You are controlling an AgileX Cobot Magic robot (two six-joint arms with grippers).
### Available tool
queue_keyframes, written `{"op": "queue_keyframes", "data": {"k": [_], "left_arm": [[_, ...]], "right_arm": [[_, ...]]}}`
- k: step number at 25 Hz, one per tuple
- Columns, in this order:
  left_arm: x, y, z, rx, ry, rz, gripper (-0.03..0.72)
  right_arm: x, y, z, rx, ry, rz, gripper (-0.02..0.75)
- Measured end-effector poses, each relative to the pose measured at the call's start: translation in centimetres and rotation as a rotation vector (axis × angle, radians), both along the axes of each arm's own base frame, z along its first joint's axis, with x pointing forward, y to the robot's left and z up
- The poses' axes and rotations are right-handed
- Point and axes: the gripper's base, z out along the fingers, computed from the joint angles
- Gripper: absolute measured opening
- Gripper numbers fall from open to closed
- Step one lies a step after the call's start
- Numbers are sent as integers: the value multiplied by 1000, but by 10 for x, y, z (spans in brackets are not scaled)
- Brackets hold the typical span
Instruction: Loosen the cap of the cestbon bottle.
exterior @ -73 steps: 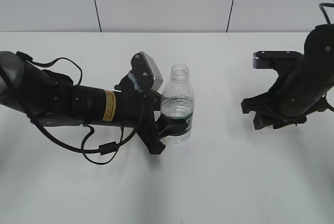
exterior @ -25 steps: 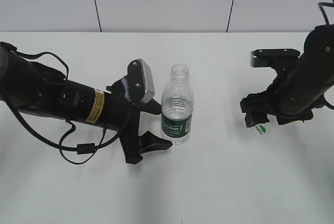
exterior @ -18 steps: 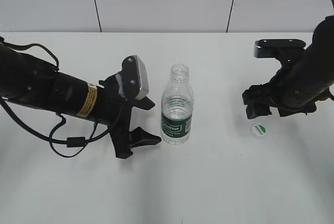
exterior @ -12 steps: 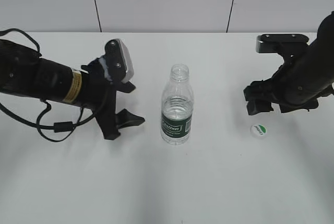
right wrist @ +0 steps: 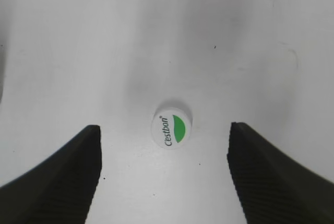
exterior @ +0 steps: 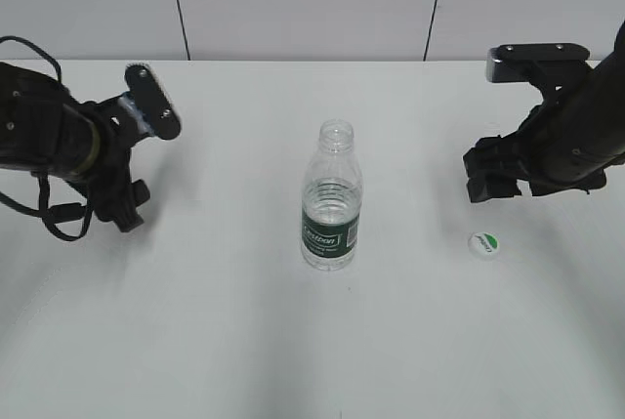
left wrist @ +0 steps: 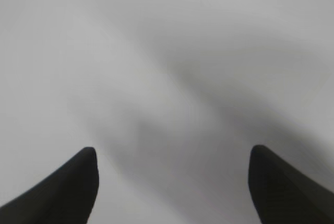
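Note:
The cestbon bottle [exterior: 332,202] stands upright at the table's middle with its neck open and no cap on it. The cap [exterior: 483,243] lies flat on the table to the bottle's right, green mark up; it also shows in the right wrist view [right wrist: 171,124]. My right gripper [exterior: 498,185] is open and empty, above the cap; its two fingers [right wrist: 164,145] stand wide apart on either side of it. My left gripper [exterior: 129,212] is far left of the bottle, open and empty, with only blurred table between its fingertips [left wrist: 172,164].
The white table [exterior: 312,341] carries only the bottle and the cap. A pale panelled wall [exterior: 303,4] runs behind the table's far edge.
My left gripper let go of the bottle and drew back to the far left. My right gripper released the cap onto the table and rose a little above it.

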Motion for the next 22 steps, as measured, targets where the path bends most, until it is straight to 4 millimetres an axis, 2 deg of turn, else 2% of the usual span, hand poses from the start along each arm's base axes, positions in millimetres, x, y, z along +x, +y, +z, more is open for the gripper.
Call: {"op": "queue_keyframes", "data": {"k": [4,7,12,17,22], "left_arm": [[-5,14,-1,-5,34,242,504],[-10,16,2,-72,63,368,492],[-16,20,24,-136,56,477,489],[-9,24,54,-222,134,548,484],[0,43,79,-243,267,645,478]], "right_arm": [[-1,0,0,-3,8,2,577],[-2,-1,0,-7,19,2,577],[-3,-1,3,-9,21,5,577],[2,1,26,-20,33,18,577],[10,3,55,-47,76,28,577]]}}
